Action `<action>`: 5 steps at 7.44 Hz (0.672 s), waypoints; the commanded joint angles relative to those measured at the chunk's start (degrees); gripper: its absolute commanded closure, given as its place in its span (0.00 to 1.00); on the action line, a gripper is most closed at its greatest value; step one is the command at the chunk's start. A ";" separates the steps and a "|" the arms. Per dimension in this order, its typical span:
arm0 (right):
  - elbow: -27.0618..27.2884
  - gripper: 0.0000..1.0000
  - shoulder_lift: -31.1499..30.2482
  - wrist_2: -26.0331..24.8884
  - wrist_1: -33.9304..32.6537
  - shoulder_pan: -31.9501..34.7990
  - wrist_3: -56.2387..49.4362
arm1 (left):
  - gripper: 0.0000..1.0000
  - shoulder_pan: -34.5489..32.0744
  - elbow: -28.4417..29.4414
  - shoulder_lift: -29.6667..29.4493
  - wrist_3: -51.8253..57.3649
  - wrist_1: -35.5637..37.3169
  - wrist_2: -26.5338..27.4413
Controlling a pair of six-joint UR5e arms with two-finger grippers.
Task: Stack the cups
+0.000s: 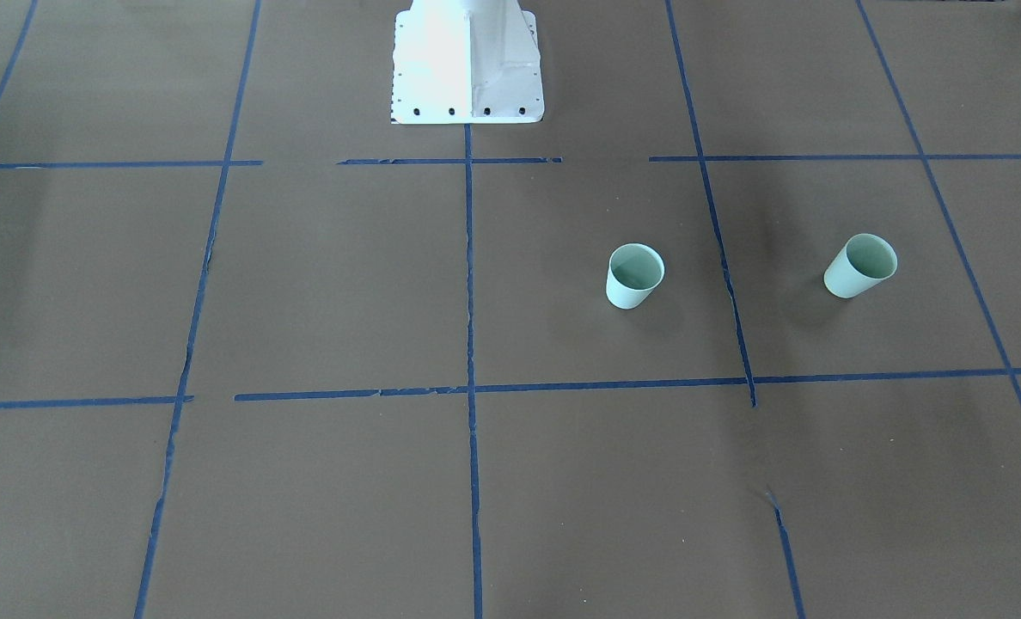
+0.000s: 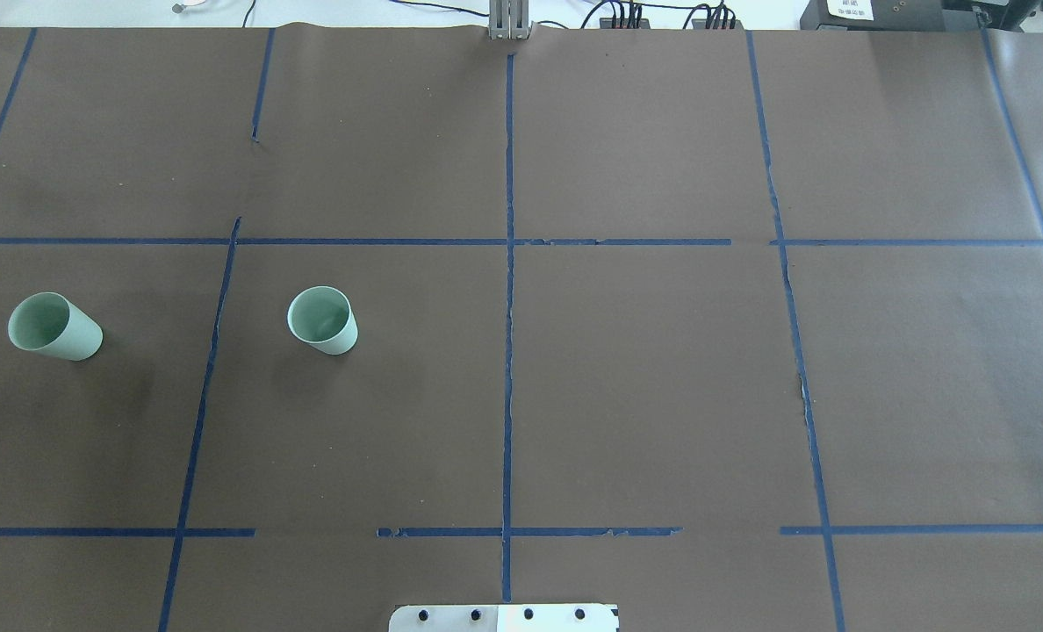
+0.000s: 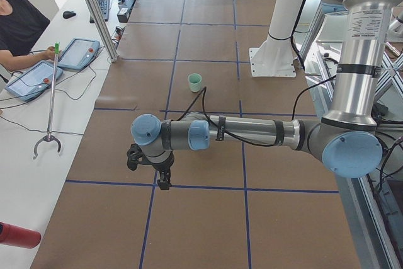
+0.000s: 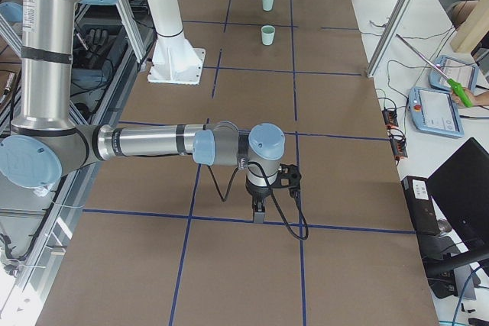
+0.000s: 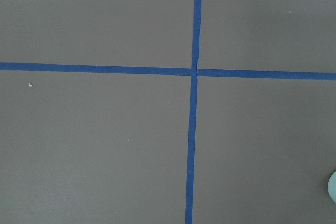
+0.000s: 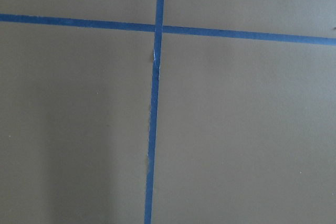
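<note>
Two pale mint-green cups stand upright and apart on the brown table, on my left side. The inner cup (image 1: 635,275) (image 2: 322,319) (image 4: 268,35) also shows in the exterior left view (image 3: 195,82). The outer cup (image 1: 860,265) (image 2: 53,326) (image 4: 267,1) is near the table's left end; a sliver of it (image 5: 333,187) shows in the left wrist view. My left gripper (image 3: 163,183) hangs above the table near that end. My right gripper (image 4: 258,211) hangs over the far right part, away from both cups. I cannot tell whether either is open or shut.
The white robot pedestal (image 1: 467,69) (image 2: 504,617) stands at the table's near middle edge. Blue tape lines (image 2: 509,307) grid the brown cover. An operators' side table with tablets (image 3: 75,55), a grabber stick (image 3: 51,99) and a red bottle (image 3: 16,234) lies beyond the far long edge.
</note>
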 commanded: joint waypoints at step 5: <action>-0.03 0.00 0.00 0.00 -0.04 0.00 0.00 | 0.00 0.10 -6.15 -1.24 -0.16 -0.13 0.00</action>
